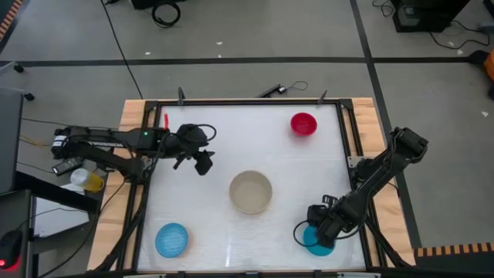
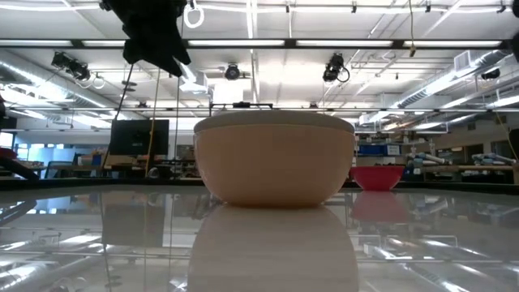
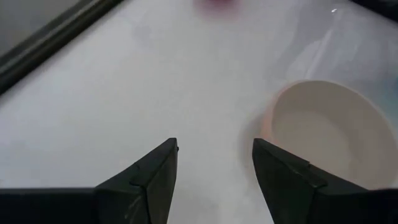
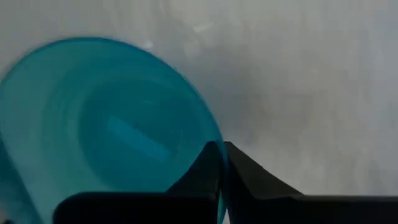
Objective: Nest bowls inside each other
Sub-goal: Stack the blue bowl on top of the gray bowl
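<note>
While clamped on the teal bowl's (image 4: 106, 124) rim, right gripper (image 4: 222, 180) sits low.

— Notes on yourself, please. Start with the left.

— My left arm (image 1: 108, 143): dark, near-black links, boxy at the joints. One small green light shows on it. Black cables loop loose around the wrist end. My left claw (image 3: 214, 171) has two dark, flat fingers (image 3: 146, 180), wedge-shaped, tapering to blunt tips, matte surface.

— And the right?

— My right arm (image 1: 382, 170): same dark finish, rounded housing at the upper joint, slim links below. A thin black cable curls beside my right claw (image 1: 316, 228). Its fingers (image 4: 249, 174) are the same dark matte wedges. Screws and markings: cannot make any out.
</note>
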Robot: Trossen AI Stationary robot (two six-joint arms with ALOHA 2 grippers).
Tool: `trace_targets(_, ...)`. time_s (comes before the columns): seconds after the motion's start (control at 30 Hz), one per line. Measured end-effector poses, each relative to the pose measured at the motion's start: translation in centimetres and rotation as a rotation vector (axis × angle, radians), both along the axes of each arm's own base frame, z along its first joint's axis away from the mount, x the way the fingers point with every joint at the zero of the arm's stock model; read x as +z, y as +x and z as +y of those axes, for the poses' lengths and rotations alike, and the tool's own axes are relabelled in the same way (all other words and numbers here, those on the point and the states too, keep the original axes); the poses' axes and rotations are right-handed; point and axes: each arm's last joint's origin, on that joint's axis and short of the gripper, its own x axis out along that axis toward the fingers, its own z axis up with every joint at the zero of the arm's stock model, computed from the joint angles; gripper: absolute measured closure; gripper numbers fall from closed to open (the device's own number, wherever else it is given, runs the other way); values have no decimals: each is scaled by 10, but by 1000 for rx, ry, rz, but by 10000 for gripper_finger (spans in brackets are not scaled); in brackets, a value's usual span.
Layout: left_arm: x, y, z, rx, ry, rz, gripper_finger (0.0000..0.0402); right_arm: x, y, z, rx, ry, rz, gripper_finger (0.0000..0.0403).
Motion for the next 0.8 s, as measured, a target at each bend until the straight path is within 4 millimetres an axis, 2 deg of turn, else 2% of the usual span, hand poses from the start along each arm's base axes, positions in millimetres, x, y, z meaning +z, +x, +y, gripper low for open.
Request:
trace_targets(0.13, 4, -5, -8, 6, -45, -35, 189, 15, 10, -19, -105, -4, -80, 389)
trace_targets(0.23, 6, -9, -13, 4, -67, -46, 189, 32, 25, -39, -194, 7, -167, 395)
trace_targets(0.37, 6, -13, -16, -11, -68, -21, 189, 52, 58, -74, -326, -40, -287, 395)
trace_targets(0.57, -2, -21, -15, -7, -53, 99, 189, 77, 120, -115, -335, -101, -463, 395)
trace_targets(0.67, -4, -24, -15, -21, -46, 147, 189, 77, 149, -128, -285, -148, -471, 395)
trace_targets(0.8, -6, -26, -16, -29, -108, 169, 189, 58, 178, -134, -234, -129, -399, 394)
